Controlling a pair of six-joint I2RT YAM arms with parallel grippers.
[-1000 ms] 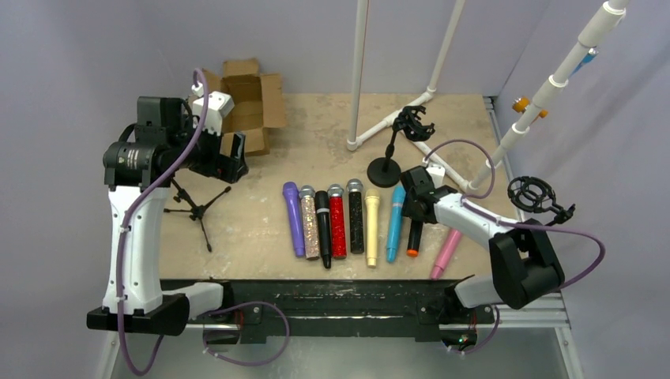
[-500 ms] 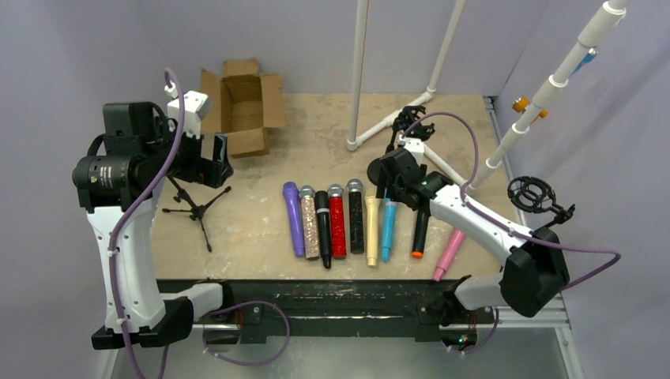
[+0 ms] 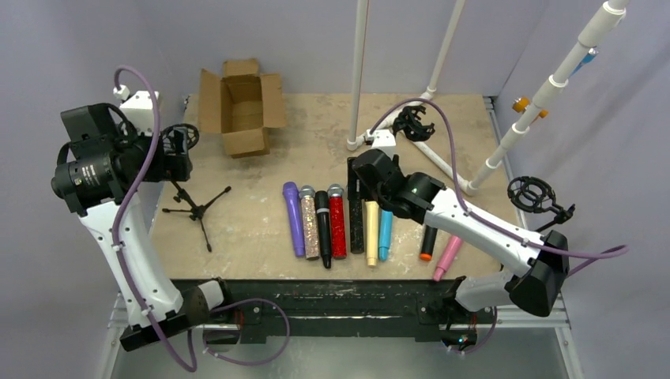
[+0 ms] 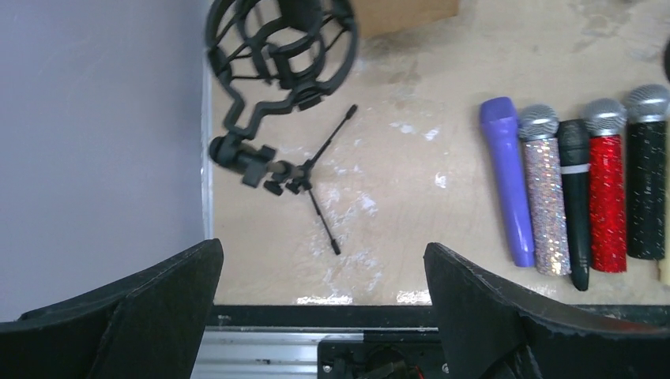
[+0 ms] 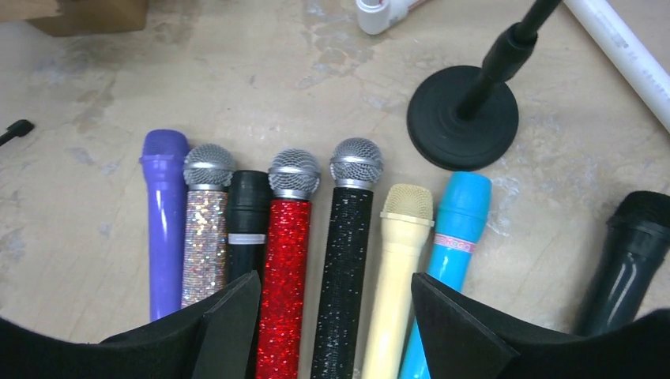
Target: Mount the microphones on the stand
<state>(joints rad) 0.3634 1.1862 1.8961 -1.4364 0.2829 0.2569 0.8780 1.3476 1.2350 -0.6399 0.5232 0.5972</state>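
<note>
Right claw (image 5: 333,304), released and empty, hangs over tight-packed microphones (image 5: 286,253); closing on the black glitter microphone (image 5: 344,237) could drag its neighbours.

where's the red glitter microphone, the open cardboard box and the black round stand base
red glitter microphone with silver mesh head (image 5: 283,268): right wrist view, glitter handle
open brown cardboard box (image 3: 241,110): top external view, bare inside
black round stand base (image 5: 462,118): right wrist view, flat disc top
</note>
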